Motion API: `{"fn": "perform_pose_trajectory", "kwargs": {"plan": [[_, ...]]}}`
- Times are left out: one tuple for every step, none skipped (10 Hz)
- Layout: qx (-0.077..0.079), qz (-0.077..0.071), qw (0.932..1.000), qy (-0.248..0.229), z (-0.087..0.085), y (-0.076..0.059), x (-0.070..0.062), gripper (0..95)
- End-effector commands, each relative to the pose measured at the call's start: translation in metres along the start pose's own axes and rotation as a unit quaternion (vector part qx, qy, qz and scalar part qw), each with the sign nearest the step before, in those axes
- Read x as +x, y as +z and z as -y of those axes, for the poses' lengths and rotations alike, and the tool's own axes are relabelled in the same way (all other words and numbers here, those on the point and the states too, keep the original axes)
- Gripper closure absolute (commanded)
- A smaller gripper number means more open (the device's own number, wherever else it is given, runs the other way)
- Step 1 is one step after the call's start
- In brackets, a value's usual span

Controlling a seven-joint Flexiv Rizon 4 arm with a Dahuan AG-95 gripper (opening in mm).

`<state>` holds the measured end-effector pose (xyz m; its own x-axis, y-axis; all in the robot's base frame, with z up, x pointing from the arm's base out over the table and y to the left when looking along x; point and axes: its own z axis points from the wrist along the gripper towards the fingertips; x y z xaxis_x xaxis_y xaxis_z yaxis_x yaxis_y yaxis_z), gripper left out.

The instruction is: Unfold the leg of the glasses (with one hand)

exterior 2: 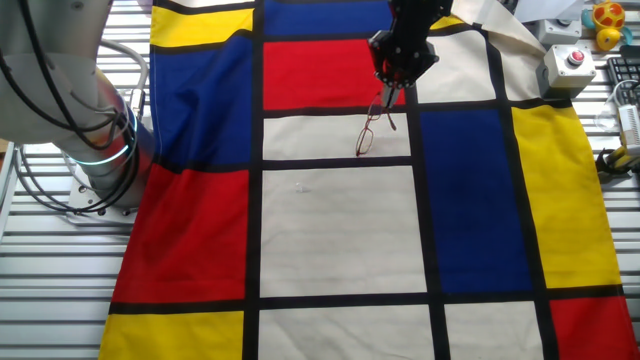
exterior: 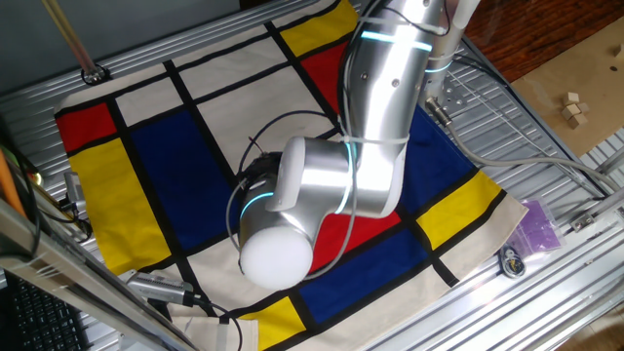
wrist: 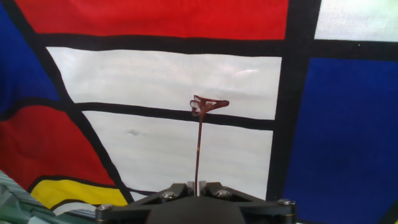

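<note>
The glasses (exterior 2: 366,135) are small, dark reddish-brown and wire-rimmed. They hang below my gripper (exterior 2: 385,95), above the white cloth square. In the hand view the leg (wrist: 198,152) runs straight out from between my fingertips to the frame (wrist: 208,105) at its far end. My gripper (wrist: 196,185) is shut on the end of the leg. In the one fixed view the arm (exterior: 380,107) hides most of the glasses and part of the gripper.
A checked cloth (exterior 2: 340,230) of red, blue, yellow and white squares with black bands covers the table. A grey box with a red button (exterior 2: 568,65) stands at the far right. Cables and the arm's base (exterior 2: 95,150) lie at the left.
</note>
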<state>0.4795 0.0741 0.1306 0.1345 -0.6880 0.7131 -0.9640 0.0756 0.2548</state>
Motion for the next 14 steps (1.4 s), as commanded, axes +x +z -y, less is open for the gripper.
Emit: {"fn": "perform_pose_trajectory", "kwargs": {"plan": [[-0.002, -0.002, 1.0000, 0.001, 0.001, -0.001, -0.001, 76.0], [0.001, -0.002, 1.0000, 0.001, 0.001, -0.001, -0.001, 76.0], [0.016, 0.001, 0.9999, -0.003, 0.000, 0.001, -0.001, 76.0], [0.019, 0.013, 0.9997, 0.003, -0.001, 0.003, 0.000, 76.0], [0.021, 0.028, 0.9993, 0.008, -0.002, 0.006, 0.002, 76.0], [0.023, 0.040, 0.9988, 0.018, -0.002, 0.007, 0.006, 76.0], [0.025, 0.046, 0.9984, 0.023, -0.003, 0.007, 0.010, 76.0], [0.025, 0.054, 0.9977, 0.031, -0.003, 0.009, 0.014, 76.0], [0.024, 0.075, 0.9959, 0.046, -0.005, 0.014, 0.019, 76.0], [0.023, 0.081, 0.9951, 0.051, -0.007, 0.017, 0.020, 76.0], [0.021, 0.095, 0.9931, 0.066, -0.009, 0.023, 0.020, 76.0], [0.018, 0.115, 0.9896, 0.085, -0.011, 0.028, 0.021, 76.0], [0.009, 0.147, 0.9824, 0.115, -0.013, 0.032, 0.024, 76.0], [0.002, 0.172, 0.9749, 0.142, -0.015, 0.035, 0.026, 76.0]]}}
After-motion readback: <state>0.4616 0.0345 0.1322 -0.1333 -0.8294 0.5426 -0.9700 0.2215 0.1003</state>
